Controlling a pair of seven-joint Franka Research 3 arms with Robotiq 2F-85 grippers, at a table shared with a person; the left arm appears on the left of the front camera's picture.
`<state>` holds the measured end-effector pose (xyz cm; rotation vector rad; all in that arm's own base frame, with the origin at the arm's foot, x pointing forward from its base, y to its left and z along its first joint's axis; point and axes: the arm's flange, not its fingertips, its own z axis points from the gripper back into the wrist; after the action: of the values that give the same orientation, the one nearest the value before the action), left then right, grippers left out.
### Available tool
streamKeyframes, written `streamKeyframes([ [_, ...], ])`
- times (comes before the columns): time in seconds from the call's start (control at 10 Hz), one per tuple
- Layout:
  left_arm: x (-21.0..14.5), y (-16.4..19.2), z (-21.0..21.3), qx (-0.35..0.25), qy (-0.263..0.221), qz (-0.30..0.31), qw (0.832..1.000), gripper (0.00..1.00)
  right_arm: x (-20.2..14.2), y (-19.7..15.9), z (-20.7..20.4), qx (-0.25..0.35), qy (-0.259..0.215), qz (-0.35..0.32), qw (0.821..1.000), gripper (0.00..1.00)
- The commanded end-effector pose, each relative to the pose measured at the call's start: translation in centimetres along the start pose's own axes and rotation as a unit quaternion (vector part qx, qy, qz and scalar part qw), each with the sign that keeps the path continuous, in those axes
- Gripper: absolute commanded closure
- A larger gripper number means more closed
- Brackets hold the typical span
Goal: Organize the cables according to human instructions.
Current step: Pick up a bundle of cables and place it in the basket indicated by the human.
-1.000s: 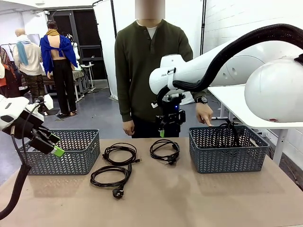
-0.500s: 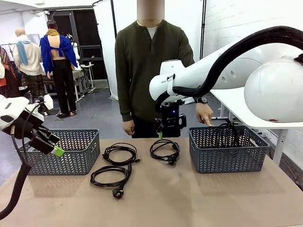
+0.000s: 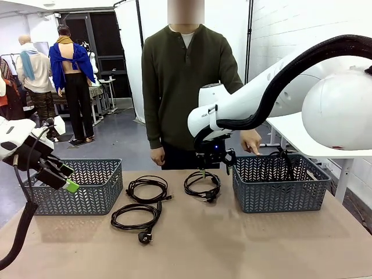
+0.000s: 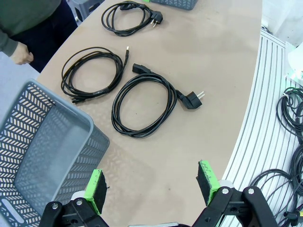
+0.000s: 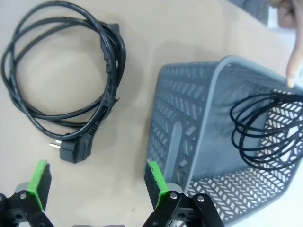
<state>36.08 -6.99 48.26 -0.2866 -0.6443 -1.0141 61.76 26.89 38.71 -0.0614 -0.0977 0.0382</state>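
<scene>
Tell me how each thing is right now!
Left gripper: open, empty.
Right gripper: open, empty.
Left basket: empty.
Right basket: one coiled cable inside.
Near cable: coiled, on table.
Middle cable: coiled, on table.
Right-hand cable: coiled, on table.
Person's hand: pointing at right basket.

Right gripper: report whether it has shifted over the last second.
Yes. In the front view the right gripper has dropped and swung right, toward the right basket's left wall, above a coiled cable.
</scene>
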Motion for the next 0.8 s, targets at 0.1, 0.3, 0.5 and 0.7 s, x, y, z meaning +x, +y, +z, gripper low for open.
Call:
streamKeyframes([
  [0.1, -0.3, 0.4, -0.1, -0.008, -0.006, -0.008, 1.0, 0.0, -0.3, 0.3, -1.5, -0.017, -0.005, -0.02, 1.0, 0.0],
  [0.3, -0.3, 0.4, -0.1, -0.008, -0.006, -0.008, 1.0, 0.0, 0.1, 0.3, -2.4, -0.017, -0.003, -0.025, 1.0, 0.0],
  [0.5, -0.3, 0.4, -0.1, -0.008, -0.006, -0.008, 1.0, 0.0, 0.6, 0.3, -3.5, -0.015, -0.002, -0.035, 0.999, 0.0],
  [0.7, -0.3, 0.4, -0.1, -0.008, -0.006, -0.008, 1.0, 0.0, 1.3, 0.6, -4.3, -0.008, 0.003, -0.045, 0.999, 0.0],
])
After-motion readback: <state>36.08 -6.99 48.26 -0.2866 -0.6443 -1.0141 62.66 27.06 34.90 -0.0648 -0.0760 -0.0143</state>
